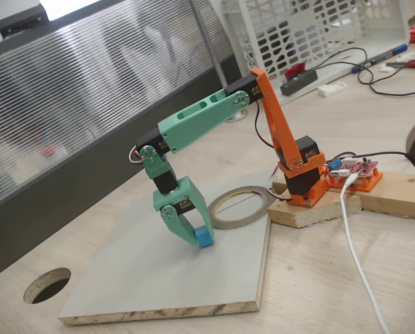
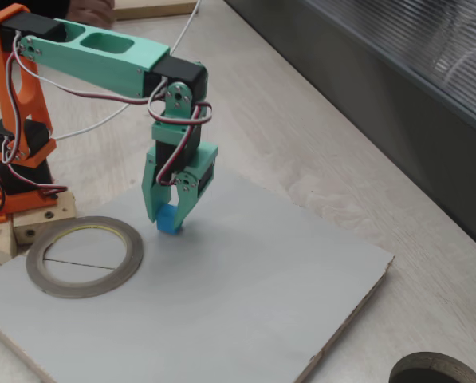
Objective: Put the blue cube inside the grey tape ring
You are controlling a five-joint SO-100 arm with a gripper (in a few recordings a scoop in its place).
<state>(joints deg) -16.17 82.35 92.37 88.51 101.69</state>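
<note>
you are at the pick-up step: your hand [image 2: 171, 214] is down at the grey board [image 2: 245, 295] with its two green fingers [image 1: 181, 228] set either side of the blue cube [image 1: 204, 237], narrowed around it so that they look to be touching its sides, though whether the grip is firm enough to carry it is a judgement, not something the views settle. the cube sits low at the fingertips, at or just off the board's surface, and it lies outside the grey tape ring [image 2: 84, 256], just beside the ring's rim in both fixed views. the ring lies flat on the same board, between the cube and the arm's orange base [image 1: 301, 174]. next, you need a small lift so the cube clears the tape's edge, then a short draw back toward the base until it hangs over the opening, then lower and let go. the ring is much wider than the cube, so placement should be forgiving.
</note>
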